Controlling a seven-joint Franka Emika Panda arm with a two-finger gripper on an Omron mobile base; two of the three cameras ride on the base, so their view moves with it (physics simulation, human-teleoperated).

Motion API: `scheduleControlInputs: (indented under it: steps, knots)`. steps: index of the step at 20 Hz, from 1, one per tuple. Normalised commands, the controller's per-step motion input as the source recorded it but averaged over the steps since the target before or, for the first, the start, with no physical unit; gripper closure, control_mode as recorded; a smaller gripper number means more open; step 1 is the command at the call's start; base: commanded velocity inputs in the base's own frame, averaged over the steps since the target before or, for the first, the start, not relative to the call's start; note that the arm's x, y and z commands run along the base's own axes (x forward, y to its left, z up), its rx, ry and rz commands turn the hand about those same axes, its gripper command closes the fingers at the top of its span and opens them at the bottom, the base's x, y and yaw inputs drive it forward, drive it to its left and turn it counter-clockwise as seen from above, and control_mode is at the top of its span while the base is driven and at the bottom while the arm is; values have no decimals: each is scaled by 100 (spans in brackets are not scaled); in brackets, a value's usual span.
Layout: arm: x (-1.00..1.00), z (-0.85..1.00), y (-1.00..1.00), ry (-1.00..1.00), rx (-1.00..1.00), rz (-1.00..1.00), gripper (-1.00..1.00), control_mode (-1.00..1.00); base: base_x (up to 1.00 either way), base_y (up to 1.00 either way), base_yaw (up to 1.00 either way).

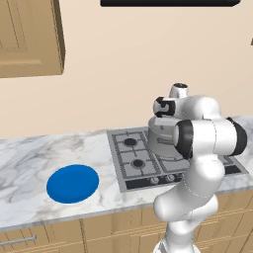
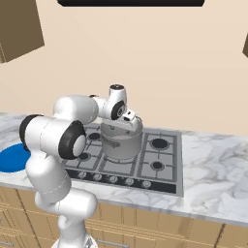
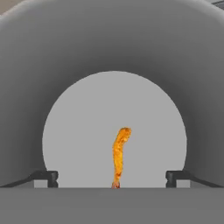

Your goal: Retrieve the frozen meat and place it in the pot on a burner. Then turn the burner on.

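The gripper (image 3: 112,178) hangs inside the pot (image 3: 112,48), fingers spread wide, nothing between them. The frozen meat (image 3: 120,153) lies on the pot's floor between the tips, apparently let go. The pot (image 2: 121,140) stands on the stove (image 2: 160,167). The good move is probably a straight lift clear of the rim, then down to the front knobs (image 2: 113,179). Which knob serves this burner is hard to judge; the arm hides the pot's far side.

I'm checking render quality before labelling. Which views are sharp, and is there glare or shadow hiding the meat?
Hand view: frozen meat crisp orange on the pot floor, flatly lit, no glare, between the wide-apart pincer tips. Left base view: soft, coarse, arm covers part of the pot. Right base view: same softness, pot evenly lit.
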Motion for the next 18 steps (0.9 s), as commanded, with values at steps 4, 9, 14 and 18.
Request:
scheduleControlInputs:
  steps: [4, 9, 14, 18]
  knots:
    - [-14, 66, 0, -4, 0, 3, -100, -100, 0, 0, 0]
    - [-38, 74, 0, 0, 0, 0, -100, -100, 0, 0, 0]
    - [-59, 44, 0, 1, -2, -2, -100, -100, 0, 0, 0]
    - [-70, 12, 0, 2, -7, -2, -100, -100, 0, 0, 0]
